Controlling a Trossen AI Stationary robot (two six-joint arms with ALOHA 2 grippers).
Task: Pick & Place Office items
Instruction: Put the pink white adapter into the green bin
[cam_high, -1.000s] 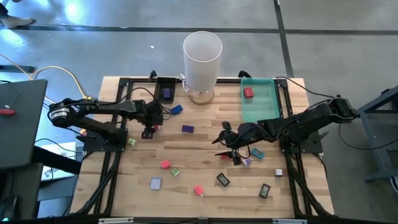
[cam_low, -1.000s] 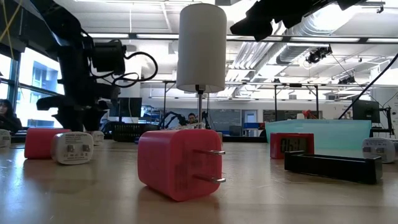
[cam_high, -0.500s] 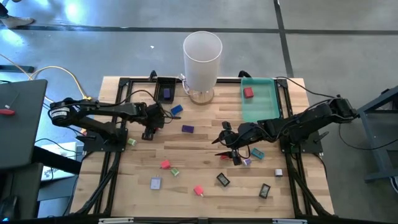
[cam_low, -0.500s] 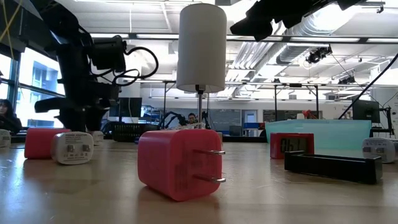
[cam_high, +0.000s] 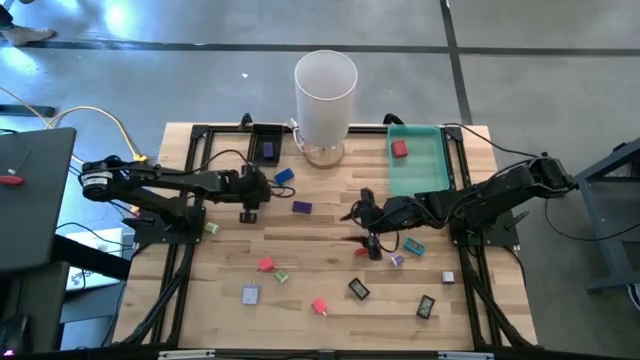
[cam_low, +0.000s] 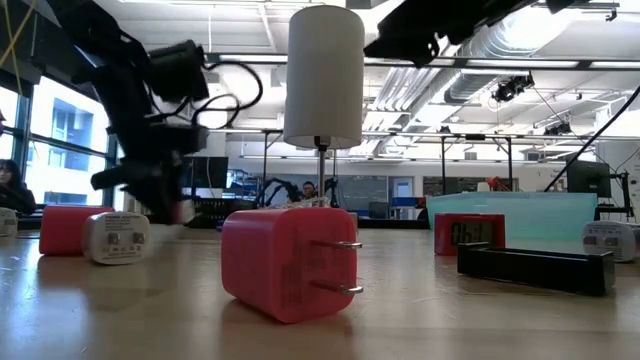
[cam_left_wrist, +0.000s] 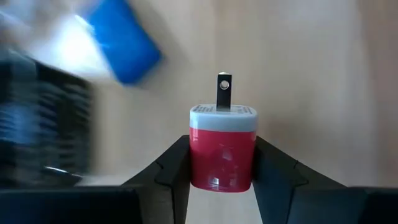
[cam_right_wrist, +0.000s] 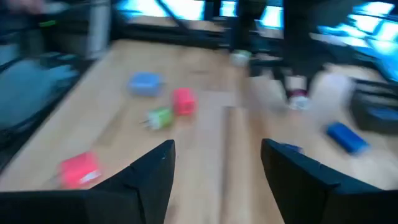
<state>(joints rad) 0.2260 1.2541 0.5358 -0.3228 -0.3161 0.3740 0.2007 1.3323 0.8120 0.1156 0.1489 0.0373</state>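
High view, left gripper (cam_high: 250, 203): in front of the tall white cylinder (cam_high: 325, 95) and toward the left arm's side, low over the wooden table (cam_high: 330, 300). Fingers hard to make out from up here.
High view, right gripper (cam_high: 364, 228): in front of the white cylinder, a bit toward the right arm's side, with a red piece and a purple piece just beside it.
High view, office items: blue block (cam_high: 284, 176) and purple block (cam_high: 302, 208) near the white cylinder's foot; red, pink, green, grey and black pieces spread well in front of it; one red piece (cam_high: 400, 149) inside the green tray (cam_high: 432, 135) right beside the cylinder; one purple piece in the small black tray (cam_high: 266, 131) on the cylinder's other side.
Low view, pink plug (cam_low: 287, 262): lying on its side in front of the white cylinder, prongs sticking out sideways. Left arm blurry beside the cylinder.
Left wrist view, red plug (cam_left_wrist: 222, 149): squeezed between the two dark fingers (cam_left_wrist: 172, 170), grey cap and one metal prong pointing away (held off the wood). Blue block blurry beyond it.
Right wrist view, fingers (cam_right_wrist: 152, 177): spread wide apart, holding nothing. Blue, red, green and pink pieces on the wood ahead, all blurry.
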